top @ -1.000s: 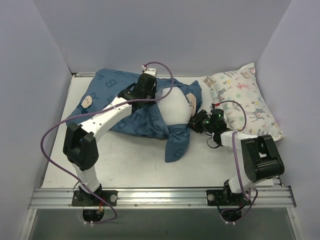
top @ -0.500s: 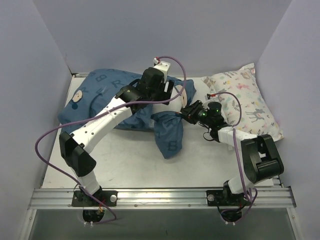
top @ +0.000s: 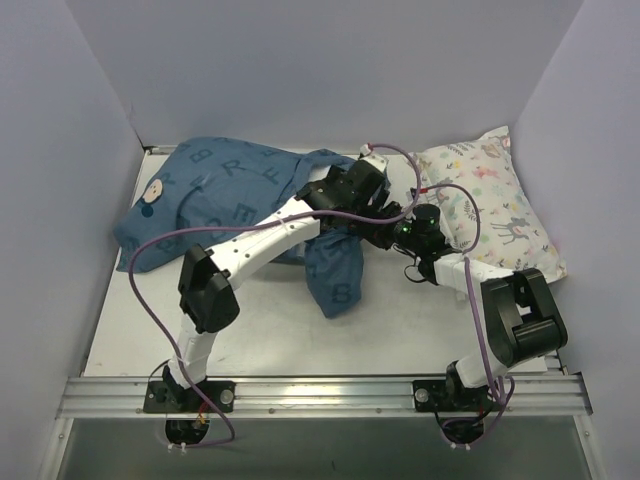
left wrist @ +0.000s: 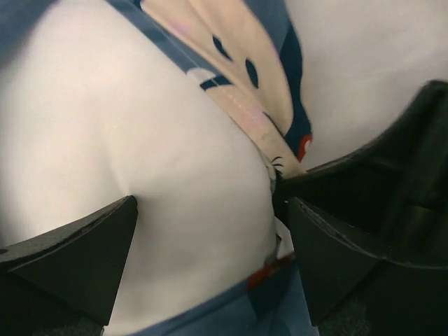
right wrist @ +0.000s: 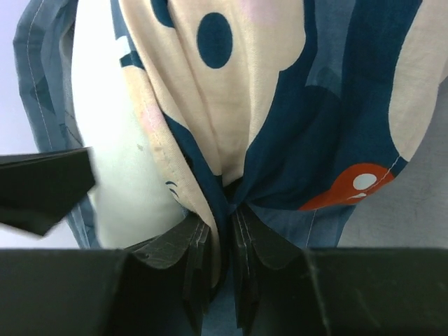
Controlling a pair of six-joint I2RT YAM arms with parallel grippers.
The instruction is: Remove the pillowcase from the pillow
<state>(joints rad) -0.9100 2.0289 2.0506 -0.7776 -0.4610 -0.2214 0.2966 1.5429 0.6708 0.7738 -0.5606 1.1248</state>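
The dark-blue lettered pillowcase (top: 230, 190) lies bunched across the table's left and middle, and one fold (top: 335, 275) trails toward the front. My right gripper (right wrist: 222, 224) is shut on a gathered pleat of the pillowcase (right wrist: 329, 105), blue and cream, at its open end. Beside that pleat bulges the white pillow (right wrist: 119, 140). My left gripper (left wrist: 210, 266) is open, and its jaws straddle the pillow's (left wrist: 168, 161) bare bulge without closing on it. From above, both grippers meet at the cover's right end, left gripper (top: 378, 205) over right gripper (top: 378, 233); there the pillow is hidden.
A smaller floral and deer print pillow (top: 485, 200) lies at the right, close behind my right arm. Lilac walls close in the white table (top: 260, 330) on three sides. Purple cables loop off both arms.
My left gripper let go and opened wide, and its arm swung right, from the pillow's middle to the open end. The right gripper kept its hold and shifted slightly left.
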